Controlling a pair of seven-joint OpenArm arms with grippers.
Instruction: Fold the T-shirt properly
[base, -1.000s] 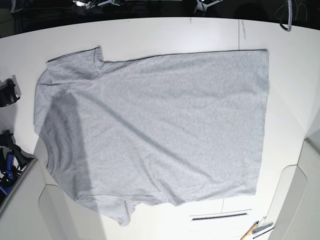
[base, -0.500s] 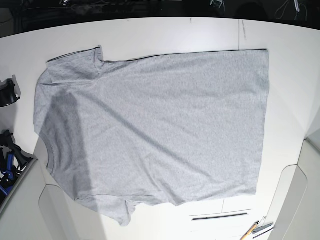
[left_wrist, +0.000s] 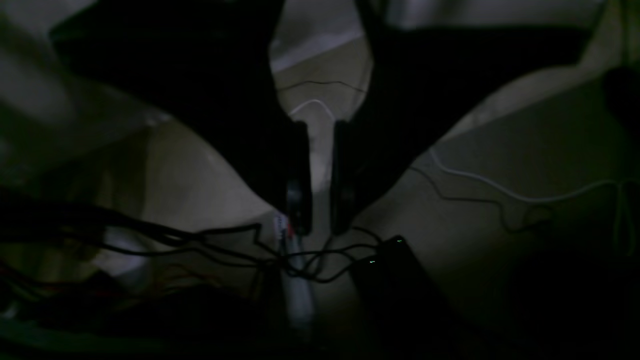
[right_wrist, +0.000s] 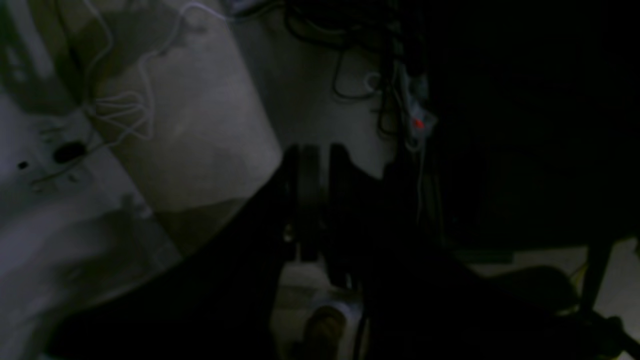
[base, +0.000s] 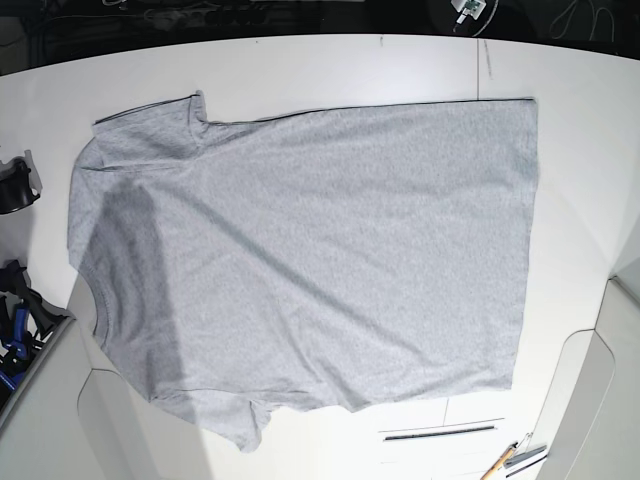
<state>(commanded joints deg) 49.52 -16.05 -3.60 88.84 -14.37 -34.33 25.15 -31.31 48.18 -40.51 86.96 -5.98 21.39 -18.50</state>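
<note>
The broad white tabletop (base: 330, 75) fills most of the base view, its far edge curving along the top beneath a dark background. The large heather-grey cotton T-shirt (base: 340, 240) lies across the middle, plain side up, neckline toward the left. One short sleeve is bunched at upper left, the other at lower left; the hem runs down the right side, and soft diagonal creases cross the body.

Neither arm shows over the shirt. In its wrist view, the left gripper (left_wrist: 321, 220) points its dark fingers down the frame above a dim, cable-strewn floor (left_wrist: 200, 175). The right gripper (right_wrist: 324, 160) points up its own frame. Each pair has a narrow gap with nothing visibly held; I cannot tell whether either is fully closed.

A white cable (right_wrist: 150, 95) coils at upper left of the right wrist view. A yellow-orange pencil (base: 496, 466) lies at the base view's lower right.
</note>
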